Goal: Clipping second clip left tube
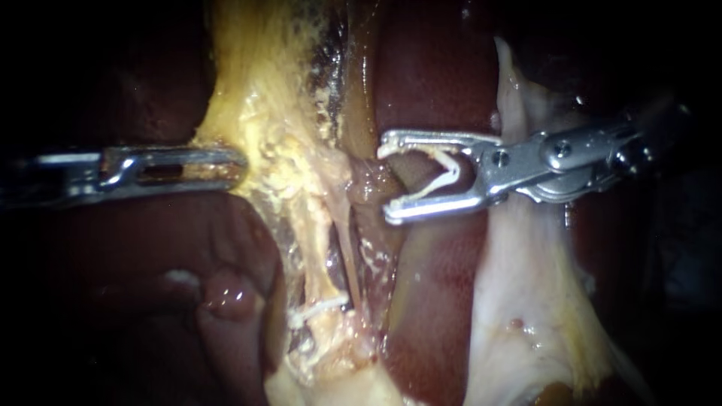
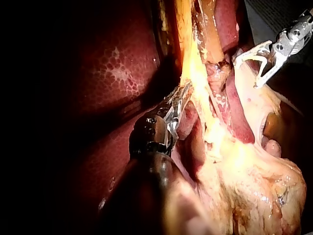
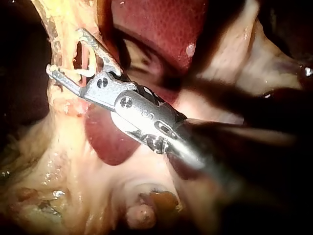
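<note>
Right instrument (image 1: 386,179) first: its jaws stand wide apart with an open clip (image 1: 448,167) seated between them, one white leg along each jaw, so they bear on that clip from both sides and on nothing else. The clip's mouth faces left and sits just right of a brownish lump of tissue at the head of the strands, around nothing yet. Over on the left, the left instrument (image 1: 239,165) has its jaws clamped together on the yellow tissue (image 1: 278,150), apparently holding it taut so the strands stand out. Nearer to us, a placed clip (image 1: 322,305) lies white across the left tube (image 1: 325,256), which runs down from the yellow tissue, with dark liver (image 1: 436,75) to the right. My read: this is the approach for the second clip, loaded but not yet on the tube. The next move calls for sliding the open mouth left until the tube lies fully between both legs, apart from the placed clip, tips showing beyond the tube, and only then squeezing.
</note>
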